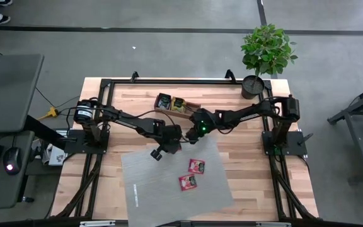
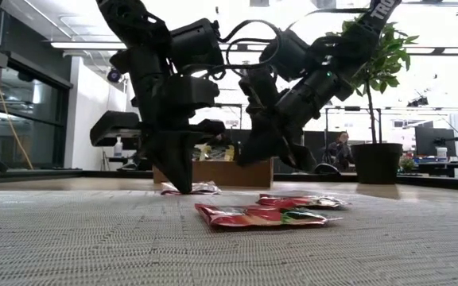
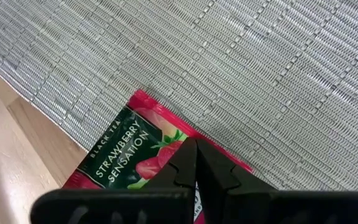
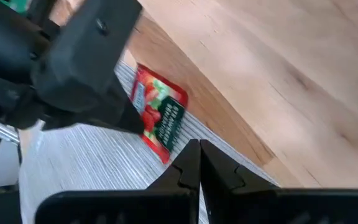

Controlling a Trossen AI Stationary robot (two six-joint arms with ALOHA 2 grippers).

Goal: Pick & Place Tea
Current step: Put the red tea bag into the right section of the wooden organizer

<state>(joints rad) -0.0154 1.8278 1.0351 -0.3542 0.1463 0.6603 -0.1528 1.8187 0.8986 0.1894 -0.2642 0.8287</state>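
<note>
Three sachets left on the mat: one red strawberry sachet (image 3: 135, 149) under the left gripper at the mat's edge, and two more red-pink sachets (image 1: 193, 174) lying well apart from it, nearer the middle of the mat.
Left gripper (image 3: 194, 163): fingers pressed together, tips down on the strawberry sachet's surface; whether it is pinched or only touched I cannot tell. The low view shows the tip meeting the sachet flat on the mat, not lifted.
Right gripper (image 4: 199, 155): fingers fully closed with nothing between them, hanging just above the mat edge close beside the left gripper, the same sachet in front of it.
Done so far: a few sachets already stand in the wooden tray (image 1: 191, 104) at the table's far side, a black one (image 1: 164, 101) and a yellow-green one (image 1: 178, 103) visible.
Left to do, as I judge: lift this sachet, carry it to the tray, then the two remaining.
Sachet: flat, square, glossy foil-like wrap, red with a dark green panel, strawberry print, crimped edges.
Mat (image 1: 162, 189): grey, woven, ribbed texture, laid askew on the table.
Table (image 1: 251, 157): pale wooden planks, smooth, black frame around.
Tray: brown wood, low walls, compartments.
Potted plant (image 1: 266, 50): leafy, dark round pot, far right corner.
</note>
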